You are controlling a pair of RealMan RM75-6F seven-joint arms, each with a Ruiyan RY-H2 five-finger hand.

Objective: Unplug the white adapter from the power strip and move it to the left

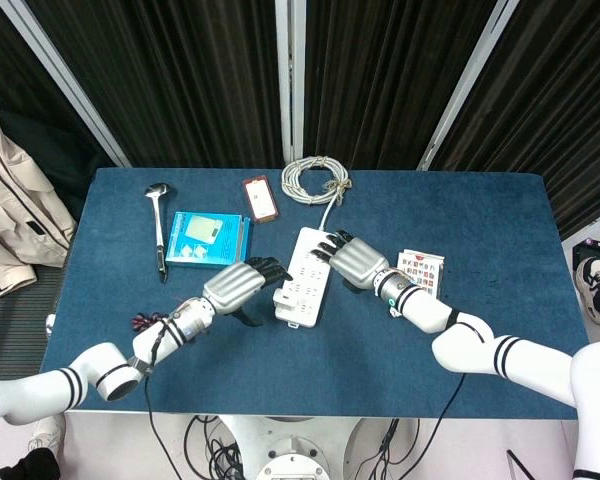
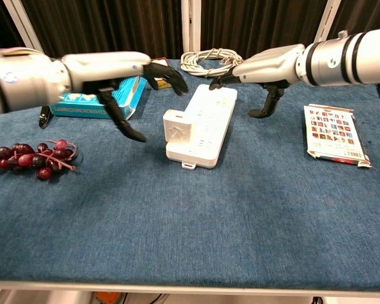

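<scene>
Step in hand, as judged: the approach. Both hands are closing on the long white plastic power strip (image 2: 202,124), which lies near the middle of the blue cloth-covered table (image 2: 190,221) with its coiled white cable (image 2: 210,61) at the far end. Nothing is unplugged yet.

Left hand (image 1: 242,287): hovers just left of the strip's near end, fingers spread and slightly curled, holding nothing. In the chest view its thumb hangs down beside the small white square adapter (image 2: 176,128), apart from it; the fingertips reach over toward the strip without touching.

Right hand (image 1: 354,259): sits at the strip's right edge near its far half, fingers apart, holding nothing. Whether its fingertips touch the strip's top cannot be told from either view.

The adapter stands upright in the socket nearest the robot, at the strip's left near corner. It is a compact cube with a faint marking on its near face, same white as the strip, so its edges read poorly from the head view.

Next move likely calls for the right hand to press the strip down while the left pinches the adapter by its sides and pulls straight up, then carries it left, toward the open cloth near the bunch of dark red grapes (image 2: 29,156).
</scene>
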